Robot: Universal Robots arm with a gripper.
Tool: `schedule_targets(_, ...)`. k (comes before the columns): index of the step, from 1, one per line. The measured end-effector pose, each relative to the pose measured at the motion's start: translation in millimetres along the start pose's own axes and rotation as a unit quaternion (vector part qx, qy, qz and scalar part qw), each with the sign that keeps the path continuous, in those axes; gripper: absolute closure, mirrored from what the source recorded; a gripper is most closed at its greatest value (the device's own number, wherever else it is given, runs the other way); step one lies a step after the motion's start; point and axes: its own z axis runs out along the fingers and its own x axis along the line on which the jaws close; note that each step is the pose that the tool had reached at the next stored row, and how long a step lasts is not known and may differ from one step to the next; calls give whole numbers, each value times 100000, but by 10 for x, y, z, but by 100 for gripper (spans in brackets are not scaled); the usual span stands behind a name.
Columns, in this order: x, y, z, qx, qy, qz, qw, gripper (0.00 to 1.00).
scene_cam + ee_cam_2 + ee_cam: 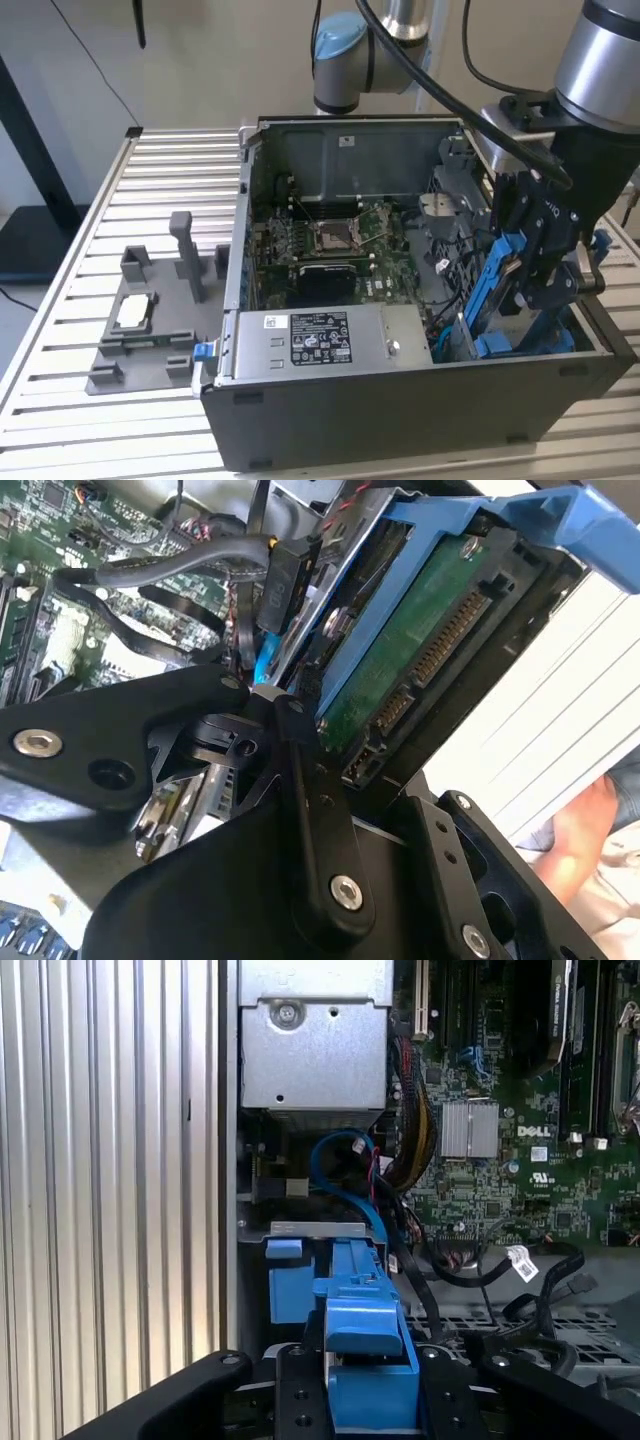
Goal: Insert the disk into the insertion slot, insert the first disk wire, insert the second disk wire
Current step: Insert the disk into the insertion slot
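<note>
Gripper (540,262) at the near corner of the PC case (400,420) on the exterior view's right, claw closed on the disk (496,285). Black fingers (300,1390) press on either side of the blue carrier frame.

Disk stands steeply tilted. Its lower end is down inside the case at the near corner on the exterior view's right, and its upper end rises above the case rim. In the second wrist view the green circuit-board side of the disk (400,660) faces the camera, connector sockets exposed along one edge. In the first wrist view a blue end tab (365,1328) sits between the fingers, just near of the grey metal edge of the insertion slot (300,1228). Cannot tell how far into the slot the disk has gone.

Loose black cables (470,1270) and a blue cable (345,1175) lie beside the slot over the motherboard (330,240). A black plug (285,580) hangs near the disk's edge, apart from its sockets.

Grey labelled power-supply box (310,340) sits along the case's near wall. Grey fixture tray (150,335) lies on the slatted table (60,400), to the exterior view's left of the case. A person's hand (590,835) is beyond the case.
</note>
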Motion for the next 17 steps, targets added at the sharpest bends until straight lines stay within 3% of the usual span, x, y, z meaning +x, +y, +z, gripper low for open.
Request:
schedule_targets(6,0,0,0,0,-95,-2,100000,67)
schedule_targets(11,0,0,0,0,-166,-4,100000,54)
schedule_targets(12,0,0,1,1,-183,-4,100000,47)
schedule_targets(17,-3,0,-26,-1,-192,1,100000,47)
